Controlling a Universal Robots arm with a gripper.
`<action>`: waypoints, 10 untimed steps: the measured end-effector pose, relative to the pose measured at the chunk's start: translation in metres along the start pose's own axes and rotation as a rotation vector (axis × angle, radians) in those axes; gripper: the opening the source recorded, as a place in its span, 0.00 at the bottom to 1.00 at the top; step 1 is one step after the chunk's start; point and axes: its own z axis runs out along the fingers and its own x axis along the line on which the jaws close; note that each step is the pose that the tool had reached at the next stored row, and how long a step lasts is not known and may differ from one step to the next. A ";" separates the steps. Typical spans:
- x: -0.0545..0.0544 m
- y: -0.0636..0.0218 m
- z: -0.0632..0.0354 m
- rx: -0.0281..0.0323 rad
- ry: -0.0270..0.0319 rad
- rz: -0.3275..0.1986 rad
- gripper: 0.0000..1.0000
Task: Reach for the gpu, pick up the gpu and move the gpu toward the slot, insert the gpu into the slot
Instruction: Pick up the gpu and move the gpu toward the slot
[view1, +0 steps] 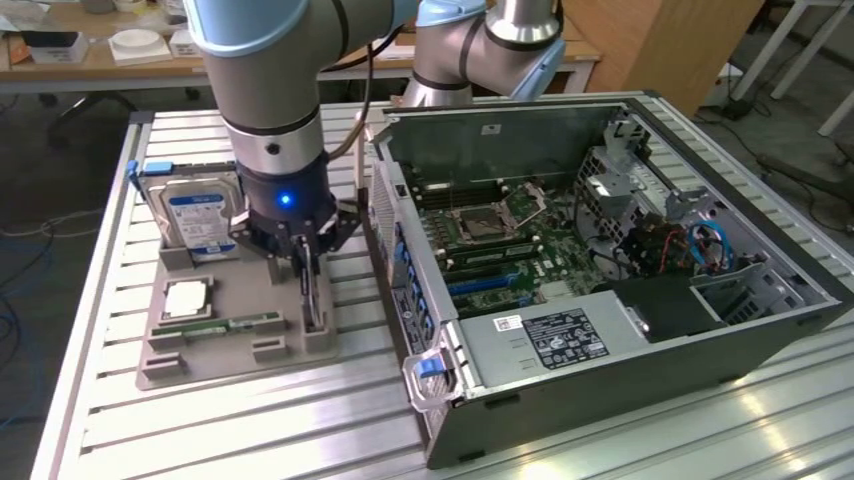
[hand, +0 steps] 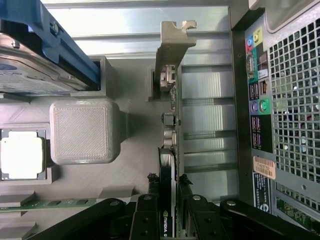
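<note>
1. Tool is closed on the gpu, with fingers pressed on both faces of the card.
2. The gpu stands on edge in the grey holder, along the holder's edge nearest the computer case. By my read it's not yet lifted.
3. The holder sits toward the table edge on the exterior view's left.
4. For a clean pick-up I'd pull straight up with no twist, so the metal bracket clears the holder's posts without snagging.
</note>
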 end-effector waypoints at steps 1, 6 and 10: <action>0.000 0.0000 -0.0004 -0.0012 0.0001 0.000 0.26; 0.000 0.0001 -0.0026 -0.0104 0.0008 0.000 0.26; 0.000 0.0003 -0.0044 -0.0240 0.0019 0.001 0.26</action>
